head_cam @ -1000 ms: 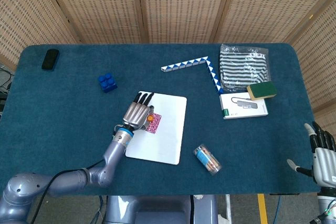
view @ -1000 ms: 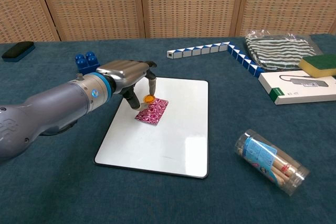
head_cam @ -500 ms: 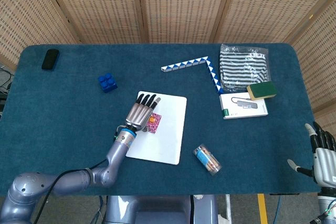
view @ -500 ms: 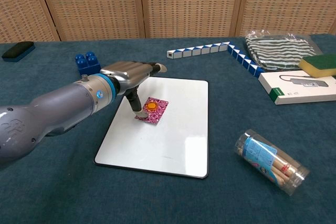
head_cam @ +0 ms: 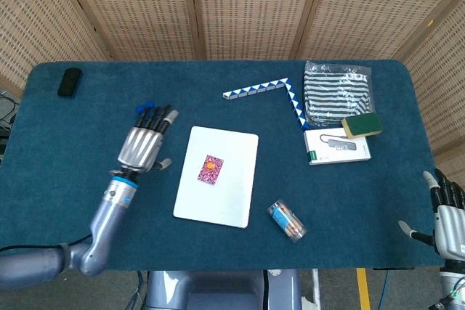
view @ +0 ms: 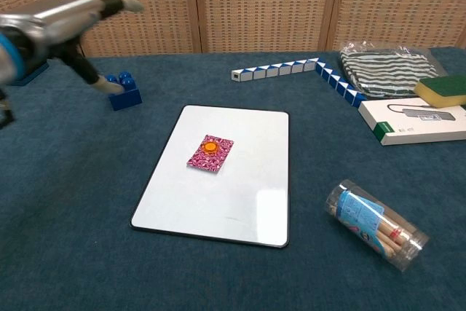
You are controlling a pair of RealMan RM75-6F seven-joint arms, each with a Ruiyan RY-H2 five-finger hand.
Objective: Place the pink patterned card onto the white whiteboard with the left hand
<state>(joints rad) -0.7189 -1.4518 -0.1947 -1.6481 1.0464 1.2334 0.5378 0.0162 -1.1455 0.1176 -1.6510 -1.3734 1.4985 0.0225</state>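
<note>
The pink patterned card (head_cam: 210, 170) (view: 210, 154) with an orange disc lies flat on the white whiteboard (head_cam: 231, 195) (view: 240, 202), near its left-middle. My left hand (head_cam: 145, 144) (view: 65, 23) hovers left of the board, fingers spread and holding nothing, well apart from the card. It is raised and blurred in the chest view. My right hand (head_cam: 445, 212) hovers at the table's right front corner, fingers apart, holding nothing.
A blue toy block (view: 124, 89) sits by the left hand. A blue-white snake puzzle (head_cam: 265, 92), striped pouch (head_cam: 336, 92), green sponge (head_cam: 362, 125) on a white box (head_cam: 336, 147) lie at the right. A clear tube (head_cam: 286, 221) lies near the board. A black eraser (head_cam: 70, 81) sits far left.
My left hand let go of the orange disc, lifted and drew back to the left, off the whiteboard. The card stays lying on the board. The right hand has not moved.
</note>
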